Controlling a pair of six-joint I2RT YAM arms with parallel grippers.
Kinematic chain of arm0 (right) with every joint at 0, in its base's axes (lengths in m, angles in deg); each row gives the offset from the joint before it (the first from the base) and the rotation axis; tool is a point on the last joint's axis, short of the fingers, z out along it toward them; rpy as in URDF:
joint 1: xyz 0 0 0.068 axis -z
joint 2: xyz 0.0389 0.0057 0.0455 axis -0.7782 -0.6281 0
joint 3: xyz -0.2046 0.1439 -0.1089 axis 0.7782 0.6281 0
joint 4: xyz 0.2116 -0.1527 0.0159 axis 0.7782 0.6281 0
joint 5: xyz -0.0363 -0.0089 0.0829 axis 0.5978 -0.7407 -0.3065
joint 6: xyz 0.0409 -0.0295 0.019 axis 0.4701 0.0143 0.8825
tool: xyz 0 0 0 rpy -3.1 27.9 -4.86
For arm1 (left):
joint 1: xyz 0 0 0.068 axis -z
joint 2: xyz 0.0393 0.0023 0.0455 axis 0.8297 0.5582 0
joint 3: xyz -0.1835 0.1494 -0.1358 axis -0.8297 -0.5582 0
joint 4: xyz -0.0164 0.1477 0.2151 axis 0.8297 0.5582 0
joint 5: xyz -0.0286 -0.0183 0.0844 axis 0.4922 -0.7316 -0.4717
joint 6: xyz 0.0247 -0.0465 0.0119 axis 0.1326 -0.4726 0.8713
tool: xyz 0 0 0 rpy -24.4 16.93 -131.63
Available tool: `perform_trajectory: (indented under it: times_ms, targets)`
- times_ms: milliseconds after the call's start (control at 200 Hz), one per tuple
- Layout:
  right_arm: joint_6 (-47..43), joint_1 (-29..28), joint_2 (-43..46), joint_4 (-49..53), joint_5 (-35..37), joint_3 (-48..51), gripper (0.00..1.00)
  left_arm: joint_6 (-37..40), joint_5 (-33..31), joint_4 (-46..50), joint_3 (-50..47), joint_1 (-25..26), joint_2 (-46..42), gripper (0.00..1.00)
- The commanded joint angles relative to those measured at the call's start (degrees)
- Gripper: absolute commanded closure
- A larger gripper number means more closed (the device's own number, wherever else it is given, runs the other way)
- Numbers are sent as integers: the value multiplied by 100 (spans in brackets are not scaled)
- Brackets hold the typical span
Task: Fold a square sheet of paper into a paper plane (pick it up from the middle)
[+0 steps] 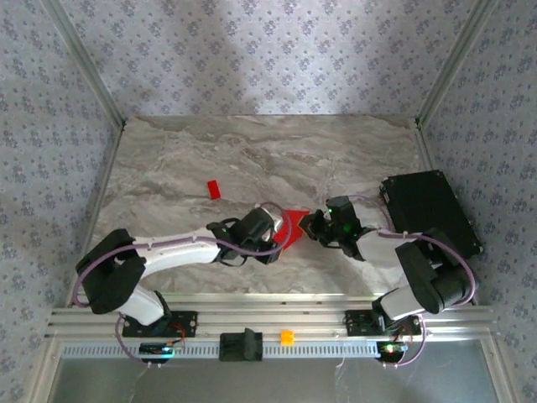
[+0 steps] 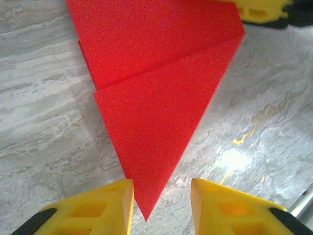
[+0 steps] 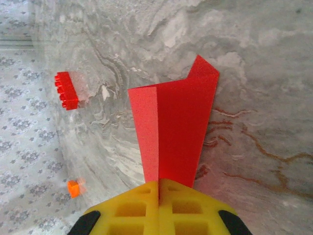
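Right pincer (image 3: 159,183) clamps the red paper (image 3: 181,127); left pincer (image 2: 161,191), parted, straddles its tip.

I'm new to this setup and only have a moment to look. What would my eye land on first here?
The folded red paper, a bright pointed wedge against the grey marble table, is between the two arms. The right fingers are shut on one end of it, while the left fingers stand apart on either side of its sharp tip. A tiny red block lies alone further back on the left.
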Motion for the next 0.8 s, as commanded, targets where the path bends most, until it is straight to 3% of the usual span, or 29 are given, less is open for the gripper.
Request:
perform_trajectory:
  times_ms: [0, 320, 795]
  targets:
    - [145, -65, 108, 311, 284, -27, 100, 480, -975, 300, 301, 301, 135, 63]
    - [179, -95, 99, 318, 294, -63, 100, 892, -1541, 444, 760, 820, 874, 62]
    - [233, -69, 95, 281, 280, -61, 100, 840, -2217, 714, 973, 1095, 1355, 73]
